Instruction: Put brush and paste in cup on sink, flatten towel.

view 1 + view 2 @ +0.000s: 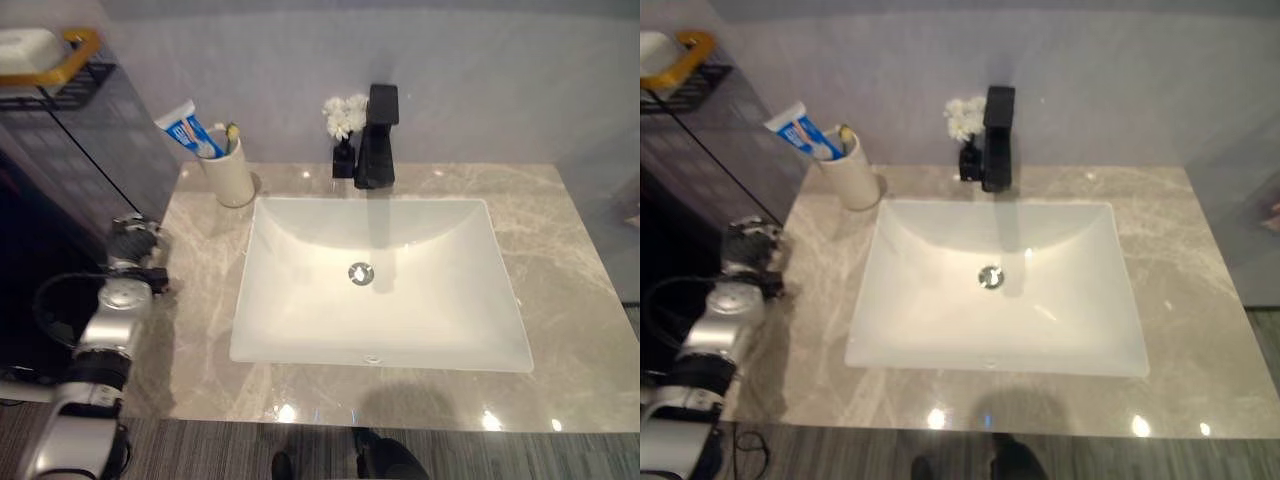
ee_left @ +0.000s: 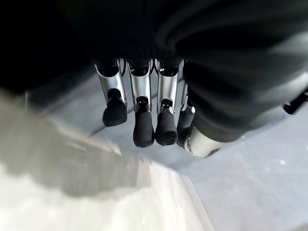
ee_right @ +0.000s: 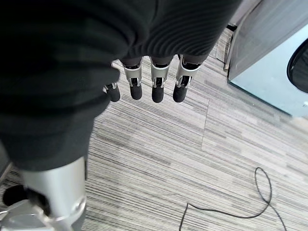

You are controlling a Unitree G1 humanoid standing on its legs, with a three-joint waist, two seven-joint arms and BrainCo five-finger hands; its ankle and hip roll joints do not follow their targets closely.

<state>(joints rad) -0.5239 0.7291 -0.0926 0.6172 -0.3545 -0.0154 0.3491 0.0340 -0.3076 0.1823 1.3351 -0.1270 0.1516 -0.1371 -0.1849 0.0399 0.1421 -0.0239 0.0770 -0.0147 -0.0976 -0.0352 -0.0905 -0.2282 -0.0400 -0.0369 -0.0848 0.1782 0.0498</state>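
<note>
the towel cannot be made out anywhere around the counter (image 1: 560,300); a shelf (image 1: 60,70) with a yellow rim is cut off at about 10 o'clock in the left eye view, and what sits on it is only a pale blur. the brush (image 1: 231,131) is mostly buried in the cup, just a small greenish tip poking out, too small to read further.

the marble counter carries the white sink (image 1: 300,330) at its centre. at 12 o'clock behind the basin stands the black tap (image 1: 376,140), with a small dark vase of white flowers (image 1: 345,118) touching its side. at about 11 o'clock, on the counter corner just beside the sink rim, sits the cream cup (image 1: 232,178); the paste (image 1: 188,128), a white and blue tube, leans out of it toward 10 o'clock, with the brush beside it in the same cup.

the left hand (image 2: 144,120) hangs over the counter edge at 8 o'clock, its fingers curled and close together, holding nothing. the right hand (image 3: 154,82) hangs over striped flooring (image 3: 192,159), fingers straight and loose, empty.
</note>
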